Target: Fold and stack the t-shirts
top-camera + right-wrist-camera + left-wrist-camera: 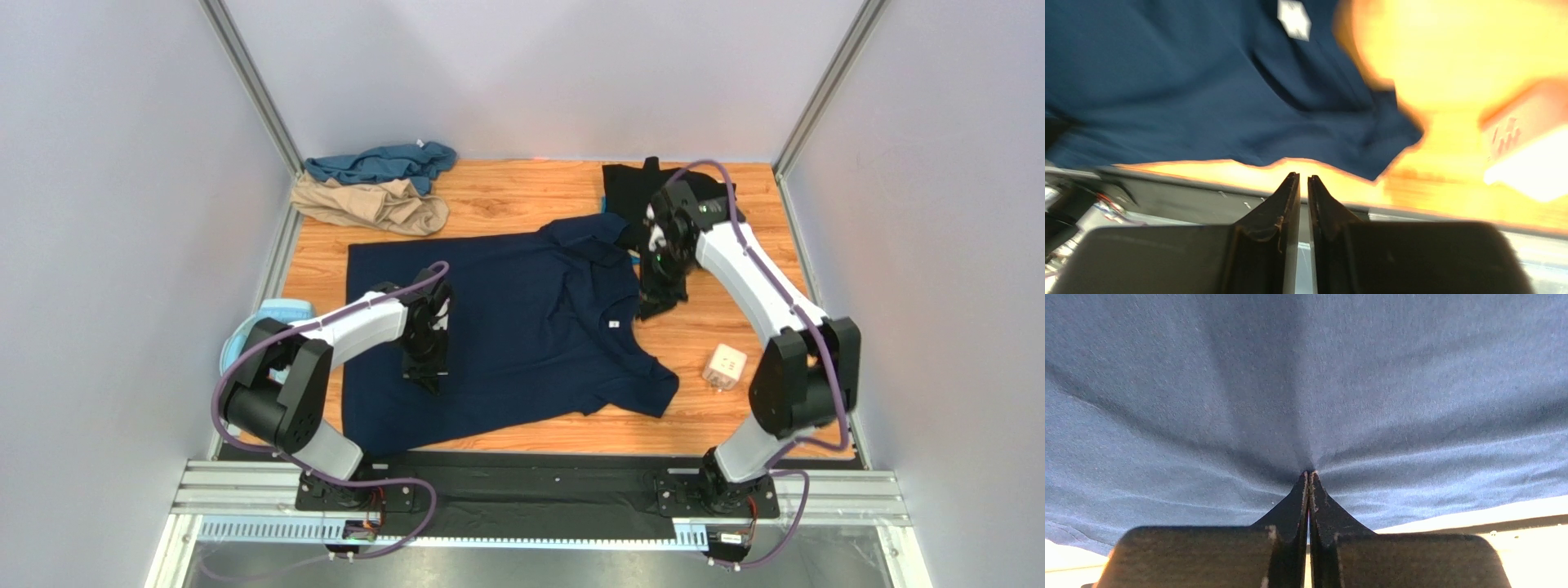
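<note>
A dark navy t-shirt lies spread across the middle of the wooden table, with its collar toward the right. My left gripper is down on the shirt's left part. In the left wrist view it is shut on a pinch of navy cloth, and creases radiate from the tips. My right gripper hangs over the shirt's right edge. In the right wrist view its jaws stand a narrow crack apart with nothing between them, above the navy shirt. A black t-shirt lies at the back right. Crumpled teal and tan t-shirts lie at the back left.
A small white cube sits on the table right of the navy shirt, blurred in the right wrist view. A pale blue plastic ring lies at the left edge behind the left arm. Grey walls close in three sides.
</note>
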You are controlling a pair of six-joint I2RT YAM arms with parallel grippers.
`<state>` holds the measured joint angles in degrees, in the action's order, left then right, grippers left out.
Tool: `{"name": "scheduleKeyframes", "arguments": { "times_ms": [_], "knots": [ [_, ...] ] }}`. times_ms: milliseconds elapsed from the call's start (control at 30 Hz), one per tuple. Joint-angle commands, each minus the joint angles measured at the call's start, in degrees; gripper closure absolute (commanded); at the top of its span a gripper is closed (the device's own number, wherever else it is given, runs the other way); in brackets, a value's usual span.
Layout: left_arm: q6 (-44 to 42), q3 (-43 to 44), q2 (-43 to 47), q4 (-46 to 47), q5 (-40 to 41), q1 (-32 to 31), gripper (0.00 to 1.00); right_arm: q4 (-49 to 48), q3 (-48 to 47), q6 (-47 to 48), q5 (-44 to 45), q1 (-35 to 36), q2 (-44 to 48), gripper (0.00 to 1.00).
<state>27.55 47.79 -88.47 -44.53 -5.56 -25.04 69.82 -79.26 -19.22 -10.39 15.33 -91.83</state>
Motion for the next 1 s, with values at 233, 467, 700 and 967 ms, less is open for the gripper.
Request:
{"name": "scheduleKeyframes", "arguments": {
  "times_ms": [233,467,700,967],
  "knots": [
    [-2.1,15.3,0.6,-0.9,-5.3,-1.1,0.86,-2.0,-43.7,1.8,-1.5,-0.1,-32.6,0.65],
    [-3.3,18.0,-1.7,-3.1,-3.3,-1.2,0.86,-7.7,-53.0,-1.0,-0.1,-0.9,-35.7,0.52],
    [-4.3,15.5,-0.7,-4.1,-1.2,-1.2,0.87,-11.0,-51.7,-4.8,-4.4,-0.9,-34.5,0.46],
    [-5.2,15.2,-1.7,-4.2,-0.4,-1.2,0.87,-10.9,-46.9,-1.6,-3.7,-0.9,-33.8,0.46]
  ]
}}
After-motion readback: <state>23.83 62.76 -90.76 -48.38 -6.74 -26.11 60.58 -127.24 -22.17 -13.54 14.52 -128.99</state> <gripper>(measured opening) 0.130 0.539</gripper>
